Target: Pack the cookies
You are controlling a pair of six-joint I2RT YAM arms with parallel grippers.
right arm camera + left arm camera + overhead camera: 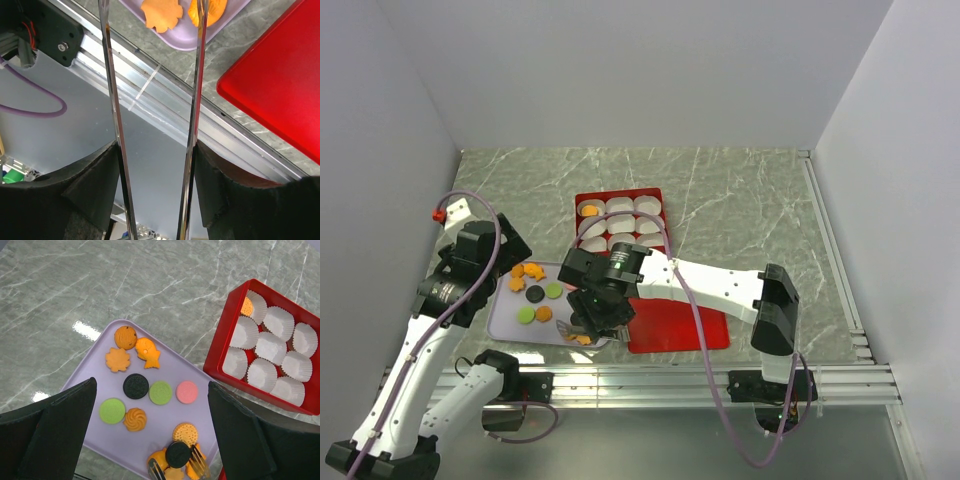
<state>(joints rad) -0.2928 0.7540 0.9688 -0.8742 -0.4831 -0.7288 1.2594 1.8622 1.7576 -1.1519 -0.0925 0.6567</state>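
Note:
Cookies lie on a lavender tray [95, 372] [503, 318]: orange ones [118, 360], a black one [135, 386], green ones [160, 392] and a pink one [186, 392]. One orange cookie [246, 306] sits in a cup of the red box [618, 196]. My right gripper [596, 316] [155, 150] is shut on metal tongs [112, 100]. The tong tips [200, 463] stand on either side of a black cookie [178, 454] on a pile of orange ones at the tray's near corner. My left gripper [498, 255] [151, 385] is open and empty above the tray.
The red box holds several white paper cups [277, 322]. A flat red lid [685, 325] [275, 85] lies right of the tray, under my right arm. The aluminium rail [670, 380] runs along the table's near edge.

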